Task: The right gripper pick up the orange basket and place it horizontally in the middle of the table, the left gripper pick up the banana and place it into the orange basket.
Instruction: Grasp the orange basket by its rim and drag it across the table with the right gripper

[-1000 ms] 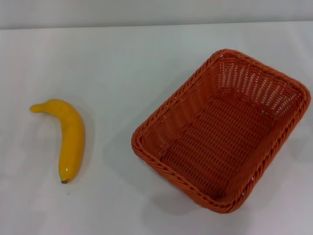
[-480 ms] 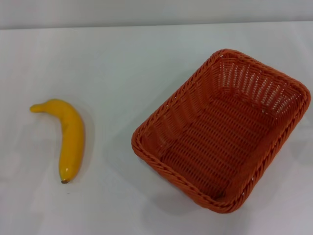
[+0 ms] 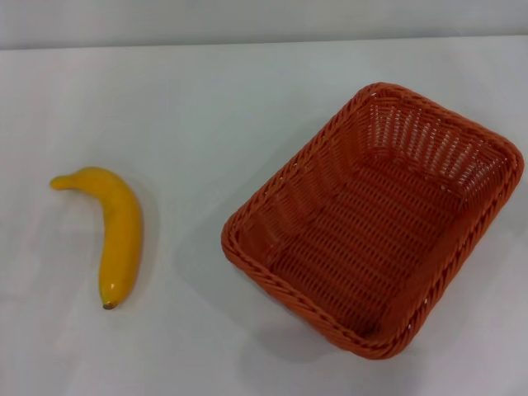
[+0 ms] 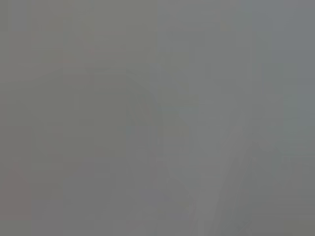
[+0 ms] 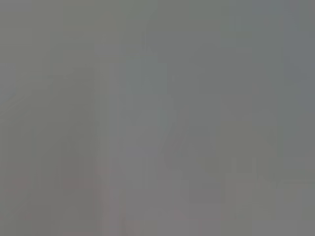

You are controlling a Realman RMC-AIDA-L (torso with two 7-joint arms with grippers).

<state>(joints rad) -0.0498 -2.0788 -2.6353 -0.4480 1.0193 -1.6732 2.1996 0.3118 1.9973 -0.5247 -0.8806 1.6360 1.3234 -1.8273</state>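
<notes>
Robot body: cannot tell.
Head view has none of it in shot; both wrist views give only blank grey, so colours, shapes, cables and markings are unreadable.

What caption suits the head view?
Yellow curved banana lying left of an empty, skewed orange woven basket on a white table.

one banana (image 3: 115, 233), one orange basket (image 3: 373, 219), wrist views seemingly blank

woven wicker basket (image 3: 371, 223), glossy smooth banana (image 3: 115, 235)
</notes>
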